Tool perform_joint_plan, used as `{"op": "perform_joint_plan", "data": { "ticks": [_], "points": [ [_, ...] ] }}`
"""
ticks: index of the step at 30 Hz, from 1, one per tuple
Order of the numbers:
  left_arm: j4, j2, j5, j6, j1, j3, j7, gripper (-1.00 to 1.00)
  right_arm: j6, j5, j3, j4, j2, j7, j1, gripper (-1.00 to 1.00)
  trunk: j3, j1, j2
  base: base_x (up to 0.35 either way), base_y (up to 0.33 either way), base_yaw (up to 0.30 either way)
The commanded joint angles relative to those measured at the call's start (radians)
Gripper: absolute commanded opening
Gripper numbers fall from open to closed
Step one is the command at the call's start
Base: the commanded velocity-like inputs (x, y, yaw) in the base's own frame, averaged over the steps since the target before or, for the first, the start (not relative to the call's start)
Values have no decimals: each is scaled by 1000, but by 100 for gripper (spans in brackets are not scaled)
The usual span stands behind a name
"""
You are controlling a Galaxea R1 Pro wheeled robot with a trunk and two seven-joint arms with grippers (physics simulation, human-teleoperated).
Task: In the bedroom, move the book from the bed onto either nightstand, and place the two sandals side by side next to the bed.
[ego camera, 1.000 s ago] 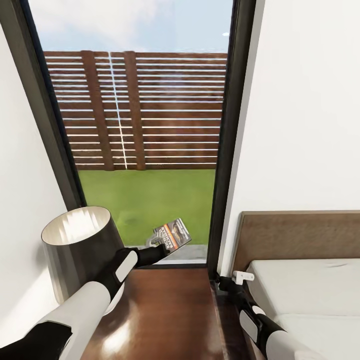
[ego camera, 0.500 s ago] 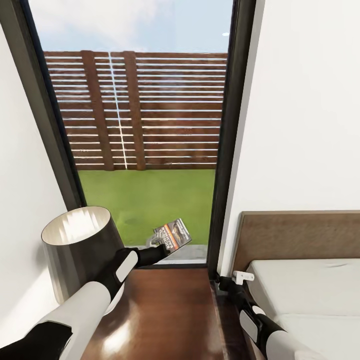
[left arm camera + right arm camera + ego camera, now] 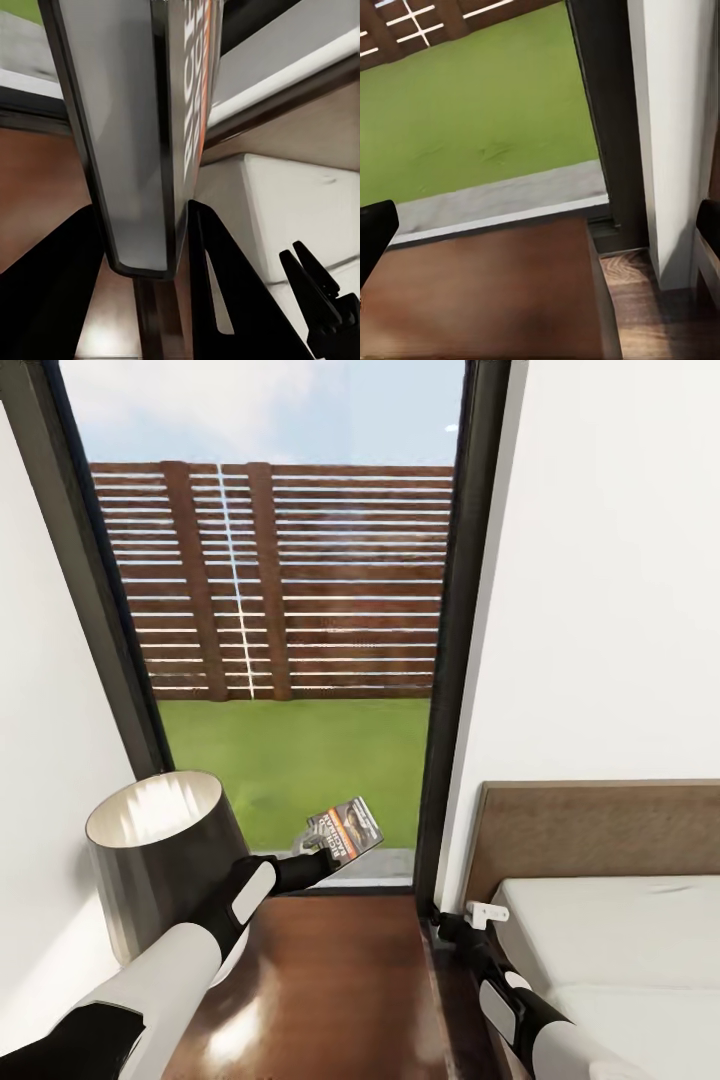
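Glossy nightstand (image 3: 340, 990) below, left end effector (image 3: 318, 857) gripping tilted book (image 3: 345, 830)

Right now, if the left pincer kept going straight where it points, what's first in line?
Probably the window: the left pincer, shut on the book, points over the nightstand at the glass. Depth is unclear.

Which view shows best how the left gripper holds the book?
The left wrist view: the book stands edge-on, clamped between the left gripper's dark fingers. The head view shows the book small, cover visible, raised over the nightstand. The right wrist view shows the nightstand top, window and grass.
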Motion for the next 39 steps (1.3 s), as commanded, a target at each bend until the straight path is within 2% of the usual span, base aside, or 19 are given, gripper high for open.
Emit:
{"op": "perform_joint_plan", "data": {
  "ticks": [1, 39],
  "points": [
    [-1, 0, 4, 4, -1, -2, -1, -100, -1, -10, -5, 1, 0, 10, -1, 100, -1, 0, -1, -116, 0, 0],
    [4, 2, 1, 9, -1, -2, 5, -100, 0, -13, -6, 1, 0, 11, -1, 100, -1, 0, -1, -27, 0, 0]
  ]
}}
